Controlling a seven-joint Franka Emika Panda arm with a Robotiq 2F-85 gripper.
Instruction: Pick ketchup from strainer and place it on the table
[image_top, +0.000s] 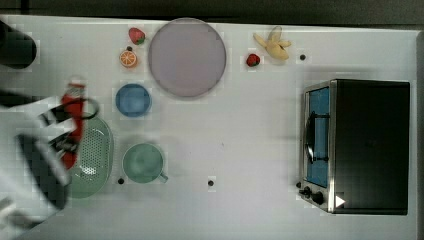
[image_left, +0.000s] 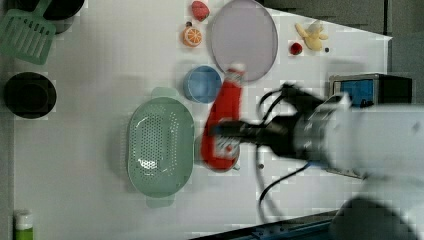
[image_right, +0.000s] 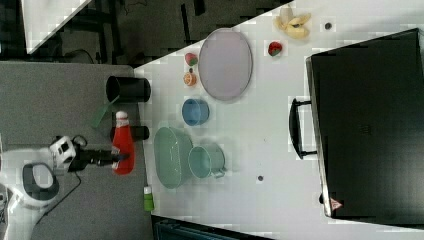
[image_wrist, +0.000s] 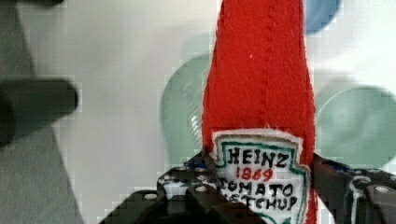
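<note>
My gripper (image_left: 222, 131) is shut on the ketchup (image_left: 225, 125), a red soft bottle with a white cap and a white label. Its fingers clamp the labelled lower part, seen close in the wrist view on the ketchup (image_wrist: 259, 84). The bottle is held in the air, clear of the strainer (image_left: 160, 145), a pale green oval basin with a holed bottom and nothing in it. In the top view the ketchup (image_top: 74, 117) overlaps the left rim of the strainer (image_top: 95, 155), cap pointing to the top view's upper edge. The white table (image_top: 240, 125) lies below.
A green mug (image_top: 142, 162) and a blue bowl (image_top: 133, 99) stand close to the strainer. A grey plate (image_top: 187, 57), an orange slice (image_top: 128, 58), strawberries, a banana (image_top: 273, 45) and a toaster oven (image_top: 357, 145) also sit on the table. A black cup (image_right: 127, 89) is nearby.
</note>
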